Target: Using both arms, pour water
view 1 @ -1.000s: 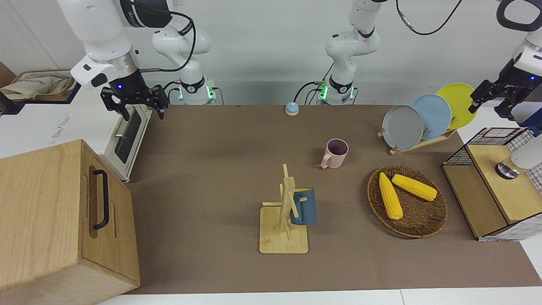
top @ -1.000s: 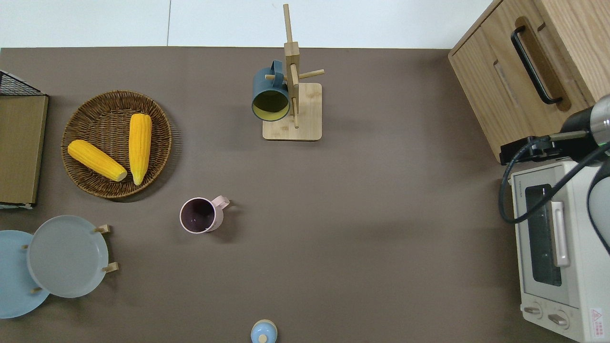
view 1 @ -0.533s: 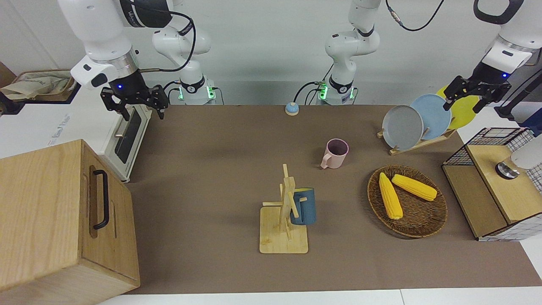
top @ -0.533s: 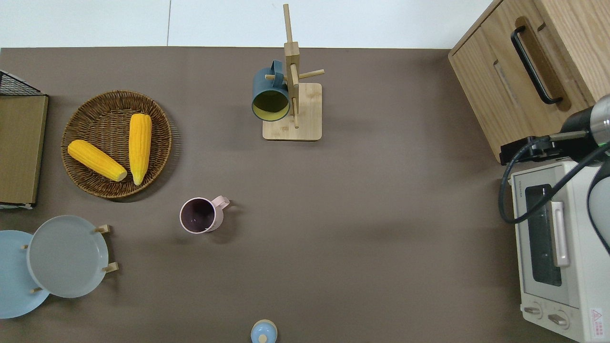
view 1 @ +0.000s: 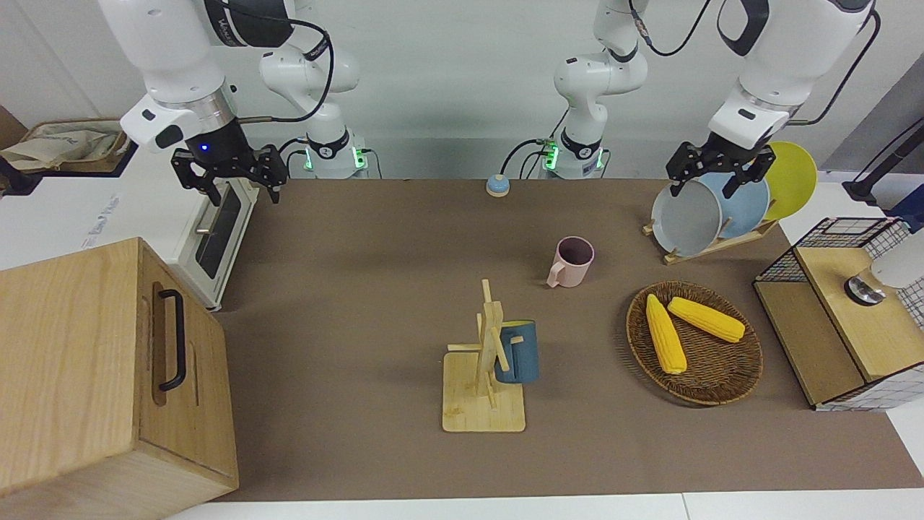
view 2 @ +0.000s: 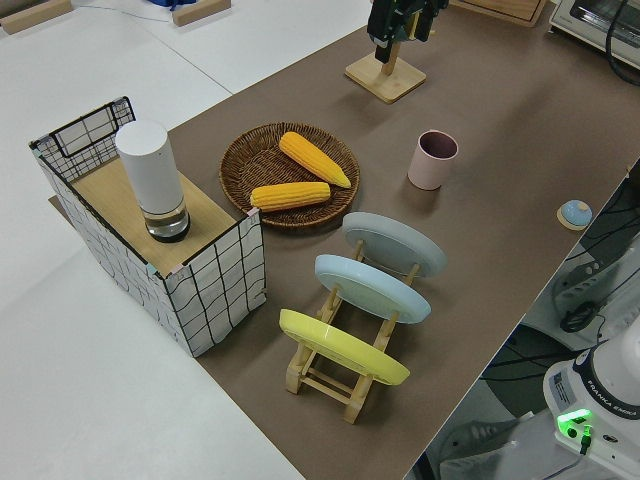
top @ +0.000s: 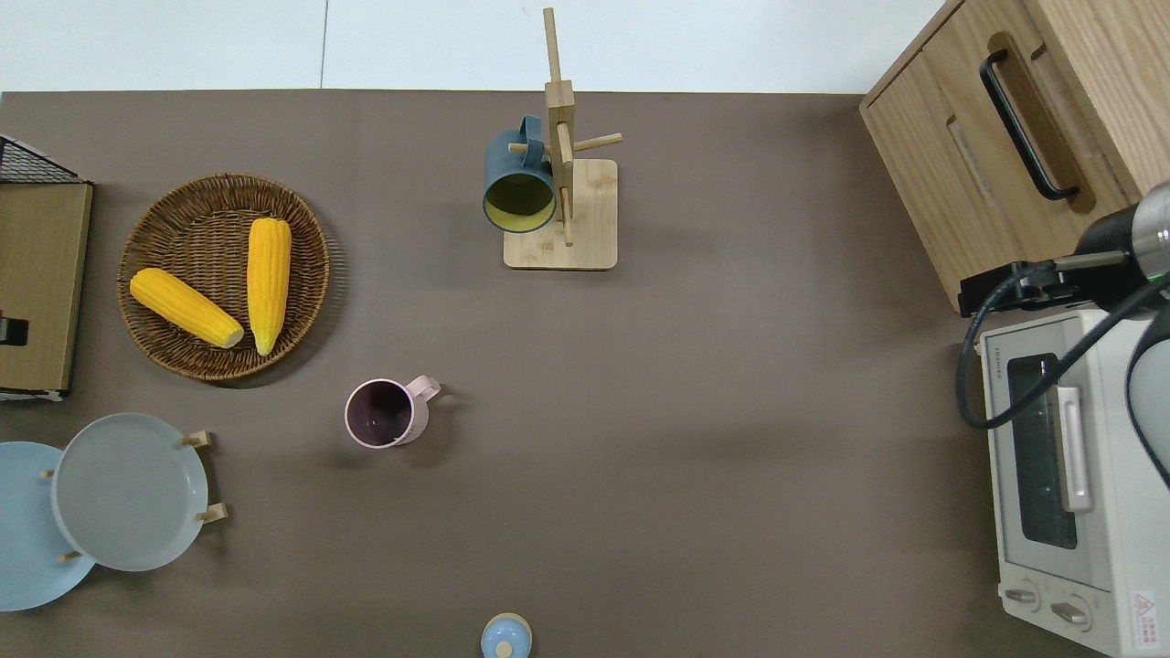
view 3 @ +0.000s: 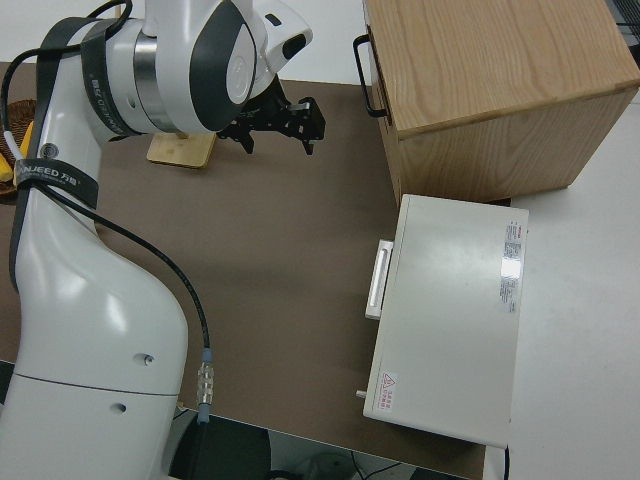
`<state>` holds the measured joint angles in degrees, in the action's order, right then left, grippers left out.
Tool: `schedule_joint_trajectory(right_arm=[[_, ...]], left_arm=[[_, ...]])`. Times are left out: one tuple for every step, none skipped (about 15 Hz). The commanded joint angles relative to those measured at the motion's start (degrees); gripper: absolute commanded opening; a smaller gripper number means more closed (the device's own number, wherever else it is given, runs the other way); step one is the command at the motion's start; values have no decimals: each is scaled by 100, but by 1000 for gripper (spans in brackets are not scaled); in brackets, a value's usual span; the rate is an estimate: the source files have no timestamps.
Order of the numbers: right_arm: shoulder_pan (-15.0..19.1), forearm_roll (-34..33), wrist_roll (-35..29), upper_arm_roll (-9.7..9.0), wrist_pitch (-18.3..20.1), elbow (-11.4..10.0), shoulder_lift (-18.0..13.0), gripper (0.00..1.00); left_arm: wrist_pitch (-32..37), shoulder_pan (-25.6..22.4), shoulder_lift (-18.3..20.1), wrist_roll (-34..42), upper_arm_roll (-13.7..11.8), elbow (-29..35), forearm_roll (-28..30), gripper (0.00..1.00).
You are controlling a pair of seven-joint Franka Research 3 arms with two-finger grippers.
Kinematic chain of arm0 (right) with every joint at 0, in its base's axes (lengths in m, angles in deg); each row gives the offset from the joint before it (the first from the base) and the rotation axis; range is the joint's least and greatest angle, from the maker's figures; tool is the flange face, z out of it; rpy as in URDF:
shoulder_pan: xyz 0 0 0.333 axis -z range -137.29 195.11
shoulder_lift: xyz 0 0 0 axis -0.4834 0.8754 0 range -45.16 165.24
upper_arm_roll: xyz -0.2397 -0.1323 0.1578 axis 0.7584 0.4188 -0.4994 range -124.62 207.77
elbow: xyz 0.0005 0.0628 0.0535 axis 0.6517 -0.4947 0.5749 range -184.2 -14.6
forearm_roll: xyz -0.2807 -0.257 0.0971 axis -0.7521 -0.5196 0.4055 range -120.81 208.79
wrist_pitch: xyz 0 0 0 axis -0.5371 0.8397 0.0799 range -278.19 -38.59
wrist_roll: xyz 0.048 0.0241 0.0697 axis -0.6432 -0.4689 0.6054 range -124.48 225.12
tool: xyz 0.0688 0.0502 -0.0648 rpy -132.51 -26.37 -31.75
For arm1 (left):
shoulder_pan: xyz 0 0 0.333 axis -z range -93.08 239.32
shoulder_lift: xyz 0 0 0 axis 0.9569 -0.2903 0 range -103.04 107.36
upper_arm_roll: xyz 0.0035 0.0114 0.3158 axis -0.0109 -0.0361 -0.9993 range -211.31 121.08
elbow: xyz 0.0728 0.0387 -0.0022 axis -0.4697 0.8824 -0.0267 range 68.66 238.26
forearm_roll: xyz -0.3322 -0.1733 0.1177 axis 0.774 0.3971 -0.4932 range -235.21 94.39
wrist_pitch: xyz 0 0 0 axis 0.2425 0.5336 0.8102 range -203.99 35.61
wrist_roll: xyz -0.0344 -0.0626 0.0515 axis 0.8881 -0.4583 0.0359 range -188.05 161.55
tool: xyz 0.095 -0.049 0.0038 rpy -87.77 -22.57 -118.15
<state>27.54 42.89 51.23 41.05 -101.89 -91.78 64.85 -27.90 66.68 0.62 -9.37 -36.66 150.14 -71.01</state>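
Up at the left arm's end of the counter [view 1: 361, 289], the left arm [view 1: 779, 58] holds the left tool [view 1: 713, 177] in the air, empty, its two fingers spread apart. In the front view we see it against the upper rims of the grey plate [view 1: 686, 217] and the blue plate [view 1: 747, 206] in the rack. The overhead view takes in just the tip of one finger, so we cannot tell what it is over. The pink mug [view 1: 572, 261] stands upright on the counter, well apart from that tool and nearer to the robots than the basket of corn [view 1: 694, 343]. The right arm [view 1: 173, 65] is parked, and the right tool [view 1: 229, 179] is likewise released, fingers apart and holding nothing, which the right side view shows most plainly. Only the left side view gives us the white cylinder [view 2: 150, 175] whole, standing upright on the wooden top inside the wire basket, and the yellow plate [view 2: 340, 345] in the rack's end slot. The overhead view shows just the grey and blue plates.
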Motion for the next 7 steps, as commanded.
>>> schedule_joint_trajectory(right_arm=[[5, 40, 15, 0, 88, 37, -24, 990], [5, 40, 15, 0, 88, 37, -24, 990], [5, 40, 15, -8, 88, 37, -24, 990], [5, 40, 15, 0, 88, 37, -24, 990], [5, 40, 15, 0, 88, 37, -24, 990], [5, 40, 15, -8, 88, 37, -24, 990], [5, 40, 15, 0, 88, 37, -24, 990]], left_arm=[[91, 406, 180, -115, -125, 191, -204, 1000], [178, 537, 171, -133, -151, 191, -204, 1000], [214, 669, 163, -142, -238, 191, -195, 1000], [214, 757, 145, -142, -282, 191, -187, 1000], [223, 750, 119, -142, -274, 165, -152, 1000], [232, 741, 119, -133, -265, 147, -134, 1000], [232, 741, 119, -124, -274, 139, -134, 1000]])
